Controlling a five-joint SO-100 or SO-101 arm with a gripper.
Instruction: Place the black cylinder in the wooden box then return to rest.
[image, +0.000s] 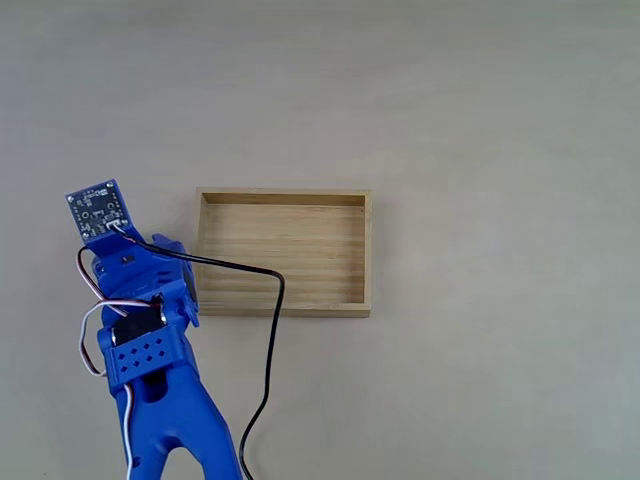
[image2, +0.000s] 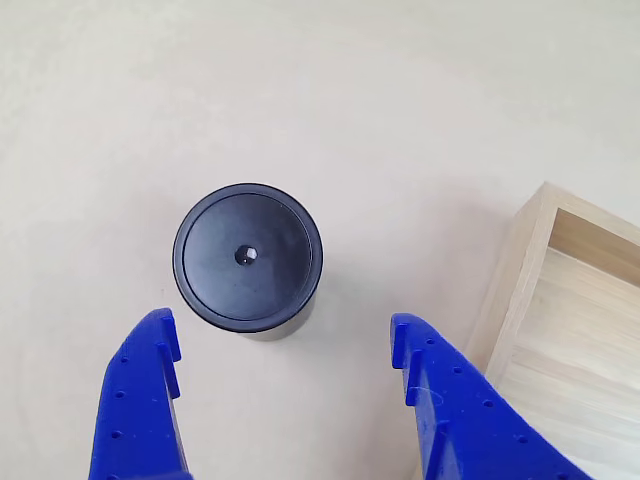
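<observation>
Just above black cylinder (image2: 248, 258), pincer (image2: 282, 345) wide open, holding nothing

Pale desk under soft, even light

In the fixed view the desk (image: 480, 100) is one plain, light beige surface with a faint mottled grain, reaching every edge of the picture; no wall, floor or window can be seen. The light is diffuse, and shadows on it are weak and short. In the other view the same desk (image2: 120, 90) looks smooth and matte, slightly brighter toward the top, with no marks or seams.
</observation>
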